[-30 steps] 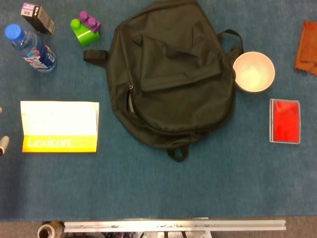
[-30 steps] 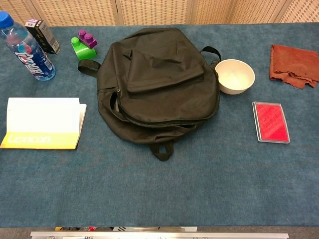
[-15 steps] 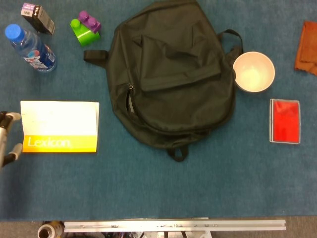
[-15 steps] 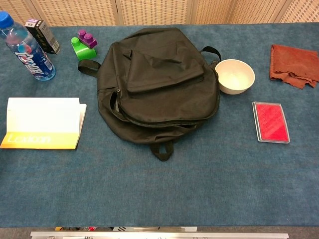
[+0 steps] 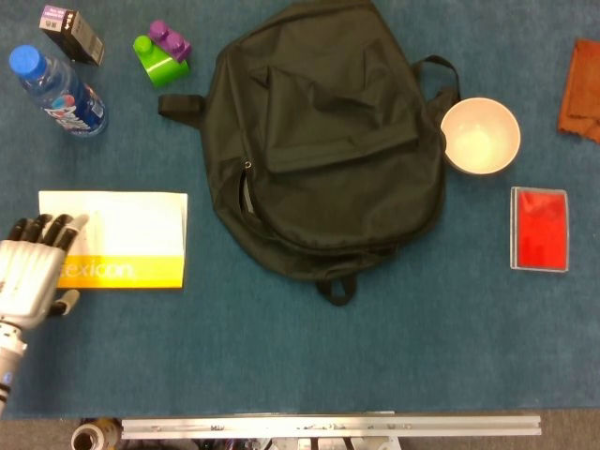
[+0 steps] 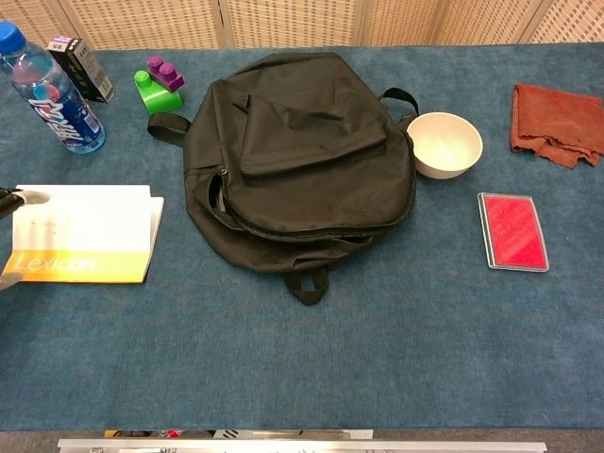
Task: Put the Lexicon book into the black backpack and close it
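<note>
The Lexicon book [image 5: 117, 239] [image 6: 85, 234], white above and yellow below, lies flat on the blue cloth at the left. My left hand [image 5: 33, 267] comes in from the lower left edge with its fingers apart, over the book's left end, holding nothing. In the chest view only its fingertips [image 6: 21, 197] show at the frame's left edge. The black backpack [image 5: 323, 141] [image 6: 302, 156] lies flat in the middle, its main zipper partly undone along the left side. My right hand is in neither view.
A water bottle [image 5: 58, 91], a small dark box [image 5: 71, 32] and a green and purple toy block [image 5: 162, 53] stand at the back left. A white bowl [image 5: 480, 135], a red case [image 5: 539, 228] and an orange cloth [image 5: 581, 89] lie at the right.
My left hand has moved in from the left edge and now covers the left end of the Lexicon book. The book and backpack have not shifted.
</note>
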Controlling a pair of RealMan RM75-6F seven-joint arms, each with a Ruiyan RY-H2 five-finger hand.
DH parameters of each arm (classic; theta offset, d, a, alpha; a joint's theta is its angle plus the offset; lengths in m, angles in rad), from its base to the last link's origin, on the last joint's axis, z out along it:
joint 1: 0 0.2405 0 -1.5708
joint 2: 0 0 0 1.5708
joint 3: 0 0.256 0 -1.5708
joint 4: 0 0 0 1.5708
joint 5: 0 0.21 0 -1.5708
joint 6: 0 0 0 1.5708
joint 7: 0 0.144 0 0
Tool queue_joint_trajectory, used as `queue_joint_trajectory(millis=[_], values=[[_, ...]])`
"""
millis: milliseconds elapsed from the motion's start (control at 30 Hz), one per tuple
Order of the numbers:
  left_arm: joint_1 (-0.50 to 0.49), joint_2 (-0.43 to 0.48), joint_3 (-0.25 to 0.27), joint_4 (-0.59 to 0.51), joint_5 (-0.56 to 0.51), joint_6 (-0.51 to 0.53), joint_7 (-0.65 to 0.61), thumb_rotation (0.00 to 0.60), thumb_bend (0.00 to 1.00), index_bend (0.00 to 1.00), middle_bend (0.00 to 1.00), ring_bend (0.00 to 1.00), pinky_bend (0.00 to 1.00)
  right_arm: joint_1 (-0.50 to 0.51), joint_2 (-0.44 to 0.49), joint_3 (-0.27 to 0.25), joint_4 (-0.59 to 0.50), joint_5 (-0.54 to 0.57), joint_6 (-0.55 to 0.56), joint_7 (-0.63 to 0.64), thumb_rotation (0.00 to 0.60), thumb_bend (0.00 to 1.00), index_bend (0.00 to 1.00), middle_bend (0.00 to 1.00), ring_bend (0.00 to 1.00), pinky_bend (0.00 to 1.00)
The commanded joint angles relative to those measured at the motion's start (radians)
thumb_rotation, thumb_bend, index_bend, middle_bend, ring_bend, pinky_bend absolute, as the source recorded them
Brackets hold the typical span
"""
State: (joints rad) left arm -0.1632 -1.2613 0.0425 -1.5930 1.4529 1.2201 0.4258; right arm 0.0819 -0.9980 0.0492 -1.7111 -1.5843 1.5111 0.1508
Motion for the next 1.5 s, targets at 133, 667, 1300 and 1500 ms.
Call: queue_joint_trajectory(millis=[133, 667, 1300, 1500], values=[[-0.033, -0.052, 0.0, 0.041, -0.032, -0.055, 0.02, 0.6, 0.17, 0.11, 0.17, 0.15, 0.18, -0.005, 0.0, -0.004, 0.006, -0.004, 0.007, 0.005, 0.6, 0.08, 0.37, 0.37, 0.28, 0.37], [-0.08, -0.115, -0.01, 0.059, -0.12, -0.125, 0.068, 0.6, 0.17, 0.09, 0.15, 0.14, 0.17, -0.017, -0.006, -0.012, 0.033, 0.0, 0.01, 0.029, 0.6, 0.08, 0.37, 0.37, 0.28, 0.37], [-0.111, -0.147, -0.024, 0.087, -0.157, -0.131, 0.026, 0.6, 0.17, 0.12, 0.18, 0.15, 0.17, -0.023, -0.002, -0.014, 0.035, 0.009, 0.009, 0.032, 0.6, 0.08, 0.37, 0.37, 0.28, 0.37], [-0.113, -0.164, -0.034, 0.118, -0.133, -0.105, -0.041, 0.6, 0.28, 0.18, 0.24, 0.19, 0.17, -0.028, 0.001, -0.014, 0.032, 0.006, 0.017, 0.037, 0.6, 0.08, 0.37, 0.37, 0.28, 0.37]])
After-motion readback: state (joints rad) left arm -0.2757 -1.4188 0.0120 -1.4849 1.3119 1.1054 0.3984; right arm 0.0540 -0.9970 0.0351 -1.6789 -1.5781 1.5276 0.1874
